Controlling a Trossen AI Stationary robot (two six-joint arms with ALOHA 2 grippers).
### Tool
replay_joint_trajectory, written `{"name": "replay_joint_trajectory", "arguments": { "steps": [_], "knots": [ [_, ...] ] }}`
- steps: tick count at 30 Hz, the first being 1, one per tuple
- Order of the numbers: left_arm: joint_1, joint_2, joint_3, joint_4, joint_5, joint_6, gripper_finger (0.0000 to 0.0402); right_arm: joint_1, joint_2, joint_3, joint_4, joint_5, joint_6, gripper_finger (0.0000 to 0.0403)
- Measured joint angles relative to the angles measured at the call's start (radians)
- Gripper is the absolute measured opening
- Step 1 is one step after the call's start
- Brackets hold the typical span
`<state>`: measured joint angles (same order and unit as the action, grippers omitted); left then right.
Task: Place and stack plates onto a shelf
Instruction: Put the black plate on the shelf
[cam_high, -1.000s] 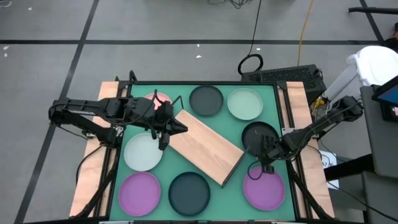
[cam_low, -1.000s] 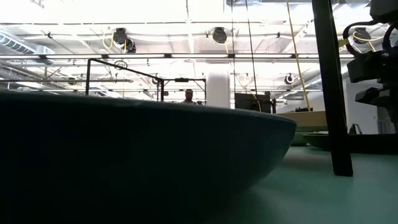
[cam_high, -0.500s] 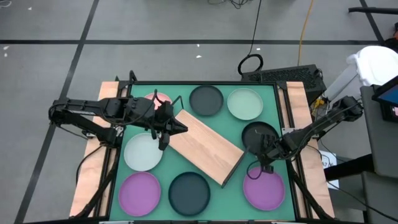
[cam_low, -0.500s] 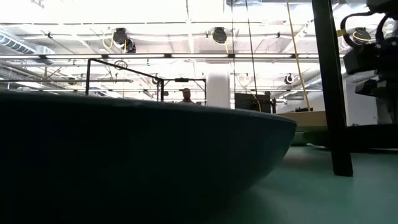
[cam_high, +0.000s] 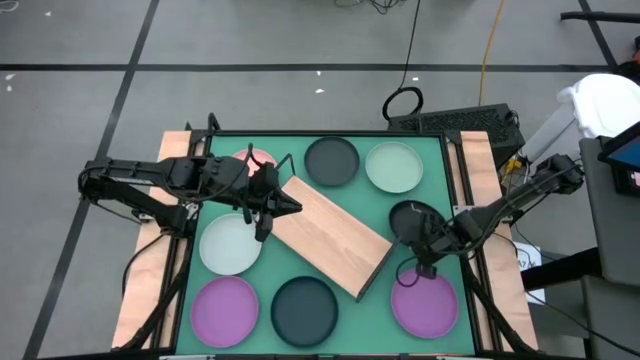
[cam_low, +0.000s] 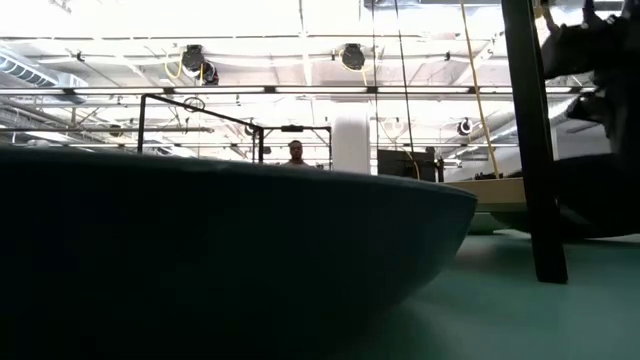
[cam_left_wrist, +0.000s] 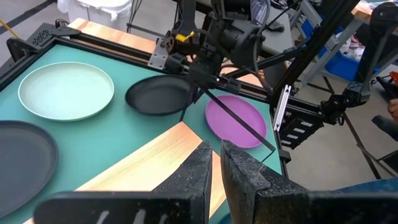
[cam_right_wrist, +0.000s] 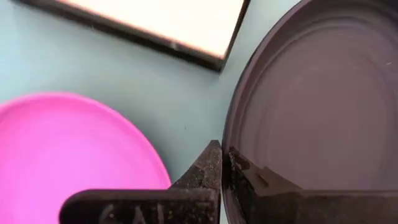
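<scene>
High view: my right gripper (cam_high: 428, 262) is pinched on the rim of the dark plate (cam_high: 412, 217) near the desk's (cam_high: 368, 200) right edge, between the grey-green plate (cam_high: 393, 166) at the far right corner and the purple plate (cam_high: 426, 303) at the near right corner. Right wrist view confirms it, with one finger (cam_right_wrist: 205, 168) outside the rim and the other inside the dish (cam_right_wrist: 311, 106), clamped on a thin edge.

Risks as I see them: the grip is only on the lip, so the plate may tilt or slip out once it is carried. It could also clip the purple plate just beside it, or catch the shelf's black wire frame on the way over. The shelf (cam_high: 330, 234) lies skewed across the desk's middle, its end corner near the dark plate, so an off-centre drop may leave the plate hanging over the board edge.

My left gripper (cam_left_wrist: 214, 163) sits over the shelf's far-left end, fingers nearly together, holding nothing. If it waits there, it crowds that end.

Low view is mostly blocked by a near dark plate (cam_low: 220, 250).
</scene>
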<state>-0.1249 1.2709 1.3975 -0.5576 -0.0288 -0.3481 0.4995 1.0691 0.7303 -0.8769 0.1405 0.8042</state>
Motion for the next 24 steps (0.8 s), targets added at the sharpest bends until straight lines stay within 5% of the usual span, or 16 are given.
{"name": "replay_joint_trajectory", "arguments": {
  "steps": [24],
  "knots": [
    [-0.001,0.000,0.000,0.000,-0.061,-0.138,0.0040,-0.004,0.060,0.421,-0.330,0.149,-0.062,0.0001]
  ]
}}
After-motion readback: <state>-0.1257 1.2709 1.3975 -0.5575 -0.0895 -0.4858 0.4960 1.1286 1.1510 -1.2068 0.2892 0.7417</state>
